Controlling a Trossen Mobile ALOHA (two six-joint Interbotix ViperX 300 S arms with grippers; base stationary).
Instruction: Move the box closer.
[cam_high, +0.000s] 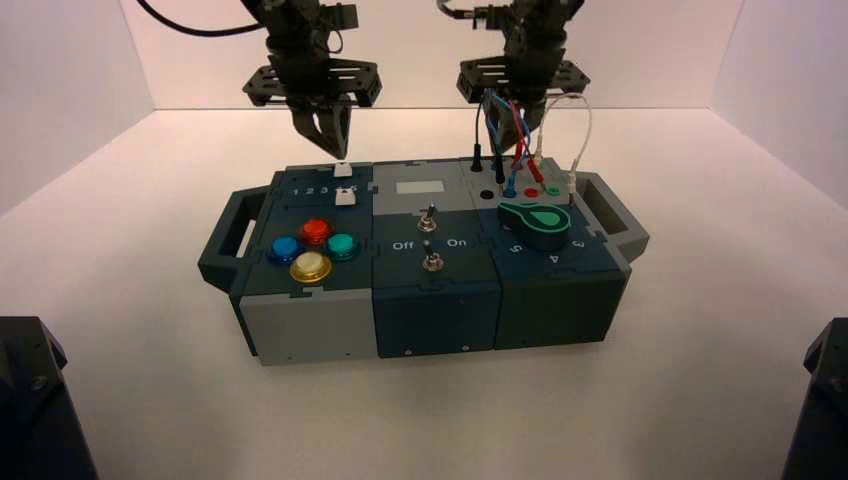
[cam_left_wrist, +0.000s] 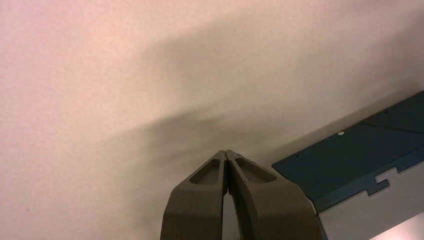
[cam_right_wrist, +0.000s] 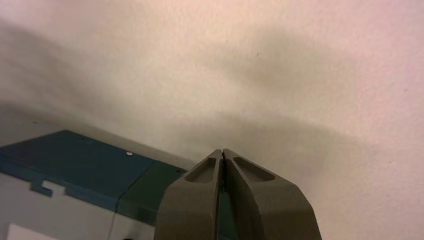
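Observation:
The dark teal and grey box (cam_high: 430, 290) stands in the middle of the white table, with side handles, four coloured buttons (cam_high: 312, 247), two toggle switches (cam_high: 430, 240), a green dial (cam_high: 537, 225) and plugged-in wires (cam_high: 520, 140). My left gripper (cam_high: 328, 140) is shut and empty, just behind the box's far left edge. My right gripper (cam_high: 525, 115) is shut and empty, behind the far right edge by the wires. The left wrist view shows its shut tips (cam_left_wrist: 226, 152) beside the box's back edge (cam_left_wrist: 350, 150). The right wrist view shows its shut tips (cam_right_wrist: 221, 151) just behind the box's back edge (cam_right_wrist: 75, 155).
White walls (cam_high: 60, 90) close in the table at the back and both sides. Dark arm bases (cam_high: 35, 400) sit at the near left and near right corners (cam_high: 820, 400). White table (cam_high: 700, 400) lies between the box and me.

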